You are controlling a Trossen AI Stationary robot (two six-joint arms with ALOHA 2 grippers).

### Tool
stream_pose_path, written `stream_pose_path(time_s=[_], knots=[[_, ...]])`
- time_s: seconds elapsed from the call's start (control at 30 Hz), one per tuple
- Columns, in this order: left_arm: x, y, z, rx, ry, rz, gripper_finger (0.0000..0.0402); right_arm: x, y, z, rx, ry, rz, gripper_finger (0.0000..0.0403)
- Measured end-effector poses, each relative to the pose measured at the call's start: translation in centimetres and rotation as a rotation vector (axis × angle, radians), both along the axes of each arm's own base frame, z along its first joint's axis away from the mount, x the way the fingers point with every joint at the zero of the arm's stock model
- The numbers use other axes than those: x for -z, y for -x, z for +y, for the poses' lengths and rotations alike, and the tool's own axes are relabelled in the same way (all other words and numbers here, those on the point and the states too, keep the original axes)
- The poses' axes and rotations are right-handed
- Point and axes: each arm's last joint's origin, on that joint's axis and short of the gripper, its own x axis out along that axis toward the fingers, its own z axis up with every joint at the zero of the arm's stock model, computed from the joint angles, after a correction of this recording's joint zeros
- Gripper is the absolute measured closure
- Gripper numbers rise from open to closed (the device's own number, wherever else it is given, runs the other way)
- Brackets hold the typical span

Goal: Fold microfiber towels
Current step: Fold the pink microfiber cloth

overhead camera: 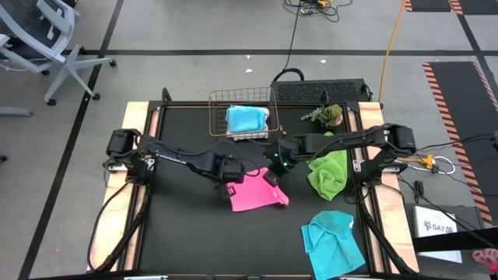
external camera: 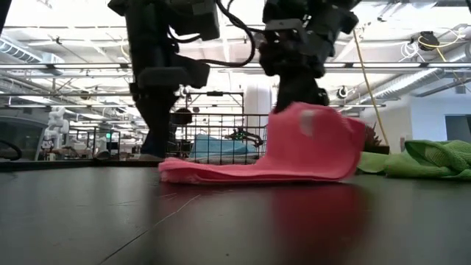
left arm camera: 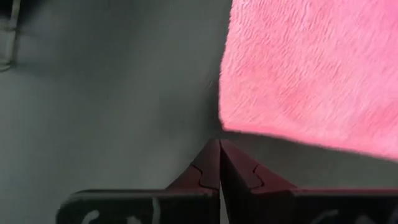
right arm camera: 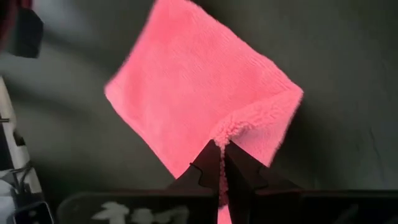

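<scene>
A pink microfiber towel lies mid-table, its right part raised. My right gripper is shut on one corner of it. My left gripper is shut, pointing down at the table just off the towel's left corner. A lime green towel lies crumpled to the right. A cyan towel lies at the near right. Another cyan towel sits in the wire basket. My left gripper's shut tips stand right beside the pink towel's corner; I cannot tell whether they touch it. My right gripper pinches a corner of the pink towel between its two fingers, slanting down from the table's right. That corner is lifted and curls over, while the towel's left part stays flat on the table.
The copper wire basket stands at the far middle, with a small green plant to its right. Wooden table rims run along both sides. Bare black tabletop lies at the near left.
</scene>
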Motion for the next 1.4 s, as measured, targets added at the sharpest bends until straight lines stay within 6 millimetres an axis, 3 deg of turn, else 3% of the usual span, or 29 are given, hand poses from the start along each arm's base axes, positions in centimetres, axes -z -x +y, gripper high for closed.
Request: stream_pose_path(time_s=[0.23,0.43,0.87,1.1,1.27,1.4], knots=[[-3.3,2.9,-0.4,0.011,-0.120,0.044,0.0399,1.5,-2.7,-0.1,0.018,-0.041,-0.040,0.0403],[-5.6,4.6,-0.5,0.007,-0.177,-0.011,0.0393,2.2,-5.3,-0.2,0.055,-0.102,-0.224,0.0403],[-3.9,5.7,-0.4,-0.032,-0.157,0.031,0.0396,4.9,-7.8,-0.3,0.019,-0.090,-0.359,0.0397],[-3.9,5.7,-0.5,-0.040,-0.144,0.025,0.0383,6.2,-8.4,0.0,-0.044,-0.116,-0.385,0.0326],[-3.9,5.4,-0.5,-0.041,-0.139,-0.003,0.0379,5.2,-8.7,0.1,-0.062,-0.098,-0.470,0.0262],[-4.0,4.8,-0.6,-0.018,-0.135,-0.058,0.0378,3.2,-8.7,0.1,-0.101,-0.055,-0.577,0.0231]])
